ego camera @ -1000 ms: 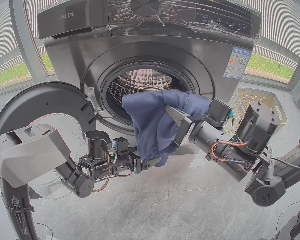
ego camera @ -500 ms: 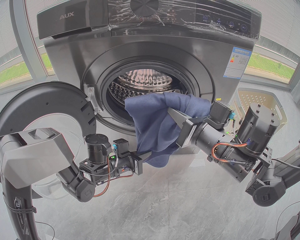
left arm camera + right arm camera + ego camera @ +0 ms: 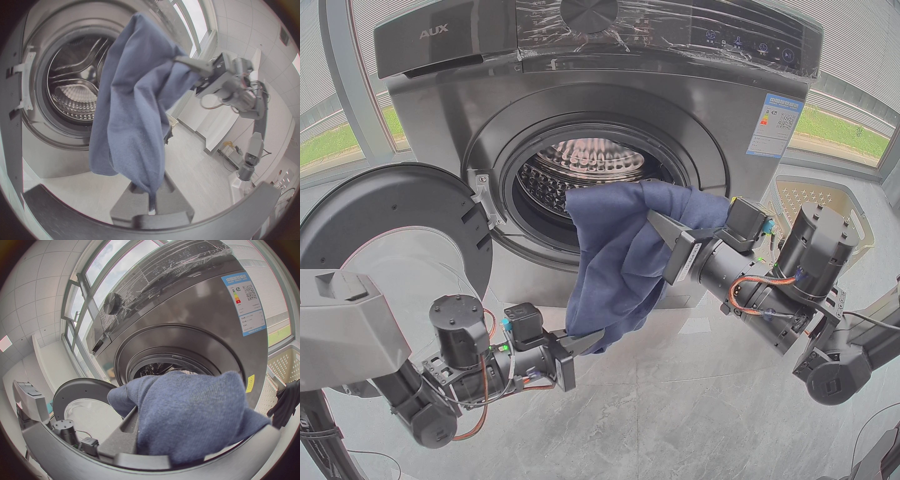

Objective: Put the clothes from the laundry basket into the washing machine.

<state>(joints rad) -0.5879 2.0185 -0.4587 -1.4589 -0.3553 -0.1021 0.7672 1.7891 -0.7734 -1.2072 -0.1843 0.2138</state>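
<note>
- Blue cloth [image 3: 619,262] hangs in the air in front of the washer [image 3: 675,112] opening, held by both grippers. It is outside the drum [image 3: 587,159].
- Right gripper [image 3: 665,226] is clamped on the cloth's upper part, level with the opening. Fabric is bunched and draped over its fingers.
- Left gripper [image 3: 584,342] is low, a little below the washer opening, and pinches the cloth's bottom tip. The left wrist view shows the tip caught at the fingers [image 3: 152,208].
- The cloth runs between the two grips, upper end to the right, lower end down and to the left.
- The washer door [image 3: 394,206] is swung wide open on the left, and the shiny drum shows behind the cloth.
- Basket [image 3: 831,194] stands on the floor just right of the washer, behind the right arm.
- A dark garment [image 3: 286,402] hangs at the basket's edge in the right wrist view.
</note>
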